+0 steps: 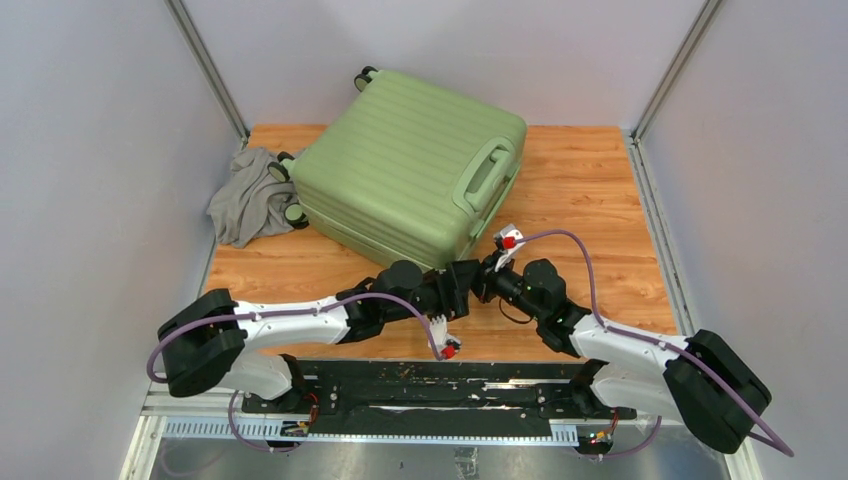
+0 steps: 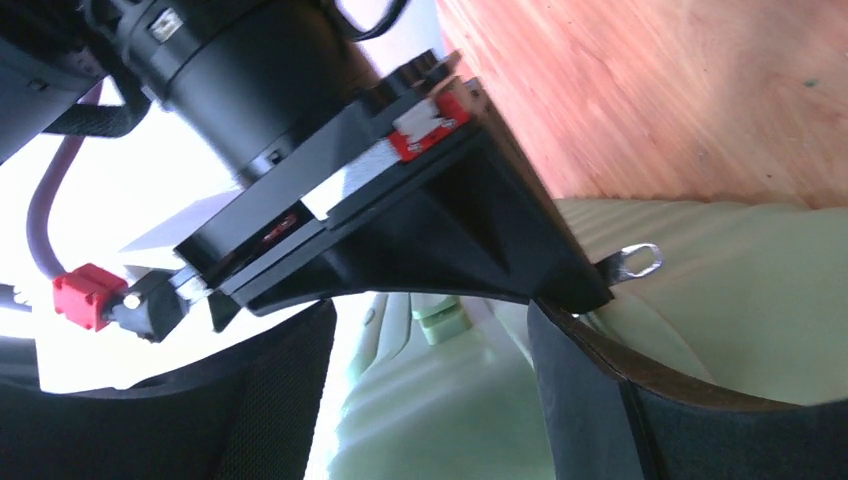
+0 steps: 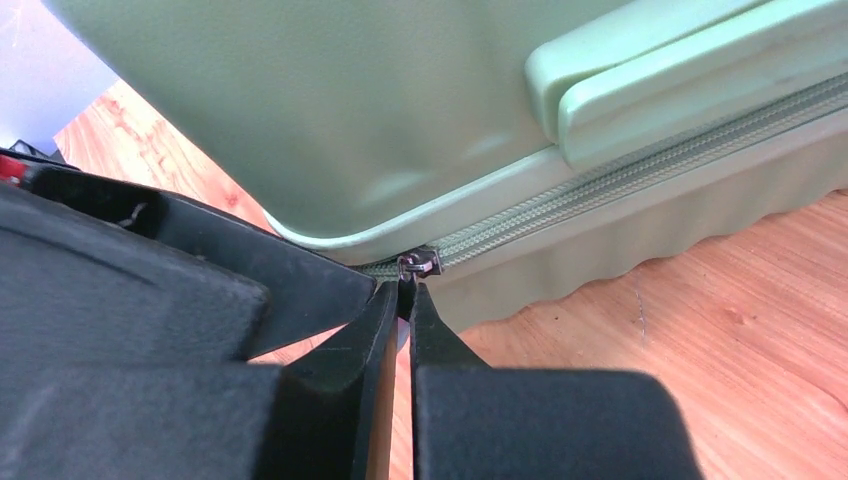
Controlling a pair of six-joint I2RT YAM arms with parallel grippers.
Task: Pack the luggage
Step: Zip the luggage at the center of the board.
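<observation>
Light-green and ribbed, the luggage [image 1: 400,165] lies flat on the wooden table [image 1: 590,200], towards the far left part of it, with its lid down on the lower half. No lining and no contents can be seen from any view, so I judge the filling and the folding of the lid as done.

The work is now at the zipper [image 3: 620,175]. The right gripper [image 3: 405,295] is at the near corner of the luggage and its two fingers are pressed together on the small metal zipper pull [image 3: 418,264], just below the rounded edge of the lid. From the pull towards the side handle [image 3: 680,70] the teeth look joined. On the other side of the pull, the gripper hides the track, so I cannot tell how much of it is closed.

The left gripper [image 2: 430,325] is just beside the right one at the same corner. Its fingers stand wide apart and hold nothing, and only the green shell shows between them. I think it is there to steady the luggage or to take over the pull.

A grey cloth [image 1: 245,200] lies crumpled on the table outside the luggage, touching the wheels [image 1: 293,213] on the left side. If it belongs inside, one part of the packing is missed. In my judgement the task is in its late stage, and what is left is to run the zipper around the rest of the edge.
</observation>
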